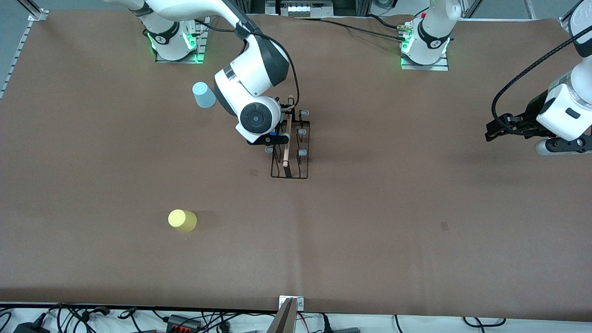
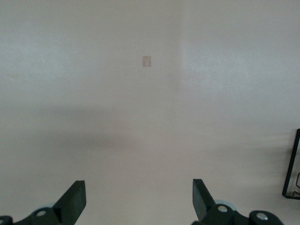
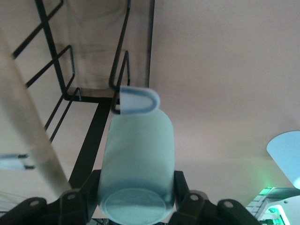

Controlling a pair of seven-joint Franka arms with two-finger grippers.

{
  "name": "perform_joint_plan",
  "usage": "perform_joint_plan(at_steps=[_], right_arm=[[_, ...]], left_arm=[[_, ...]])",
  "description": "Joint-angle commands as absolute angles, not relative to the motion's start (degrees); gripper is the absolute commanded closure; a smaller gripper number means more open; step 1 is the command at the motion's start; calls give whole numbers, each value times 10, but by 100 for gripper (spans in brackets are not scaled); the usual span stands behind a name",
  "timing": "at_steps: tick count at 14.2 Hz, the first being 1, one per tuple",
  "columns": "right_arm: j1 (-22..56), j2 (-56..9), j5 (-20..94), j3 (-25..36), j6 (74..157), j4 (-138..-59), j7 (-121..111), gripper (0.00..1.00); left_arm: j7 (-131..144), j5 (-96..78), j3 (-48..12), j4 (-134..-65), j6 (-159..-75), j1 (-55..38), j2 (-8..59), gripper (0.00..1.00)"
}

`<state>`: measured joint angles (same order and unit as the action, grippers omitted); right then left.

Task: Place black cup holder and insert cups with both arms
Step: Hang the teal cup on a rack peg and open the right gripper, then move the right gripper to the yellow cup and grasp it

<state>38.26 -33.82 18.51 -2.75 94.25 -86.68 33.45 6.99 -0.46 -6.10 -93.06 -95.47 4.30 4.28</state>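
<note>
The black cup holder [image 1: 290,159] stands mid-table, its wooden handle [image 1: 287,134] on top. My right gripper [image 1: 274,138] is over the holder on the side toward the right arm's end. In the right wrist view my right gripper [image 3: 136,190] is shut on a pale grey-green cup [image 3: 138,159], whose far end meets a pale-tipped prong [image 3: 136,101]. The front view hides this cup under the wrist. The light blue cup [image 1: 203,95] and the yellow cup [image 1: 182,220] stand on the table. My left gripper [image 1: 497,129] is open and holds nothing [image 2: 137,183].
The brown table [image 1: 393,208] runs wide around the holder. A corner of the holder [image 2: 293,164] shows at the edge of the left wrist view. The light blue cup [image 3: 286,154] also shows in the right wrist view. Cables lie along the front edge.
</note>
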Motion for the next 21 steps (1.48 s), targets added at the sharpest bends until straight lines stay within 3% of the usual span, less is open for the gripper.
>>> perform_joint_plan(at_steps=[1,4,8,12,21], right_arm=[[388,-337,188,-25,947,-861,345,0],[381,-308,184,-16,948,-853,395,0],[359,-308,121,67,956,-820,400,0],[320,-353,94,148,1074,-784,392,0],[229,-432,67,149,1228,-766,160,0]], left_arm=[[55,-18,-66,-934,-954,50,33,0],[57,-18,-66,-934,-953,50,33,0],[57,-18,-66,-934,-951,48,33,0],[57,-18,-66,-934,-949,48,33,0],[57,-19,-66,-934,-949,48,33,0]])
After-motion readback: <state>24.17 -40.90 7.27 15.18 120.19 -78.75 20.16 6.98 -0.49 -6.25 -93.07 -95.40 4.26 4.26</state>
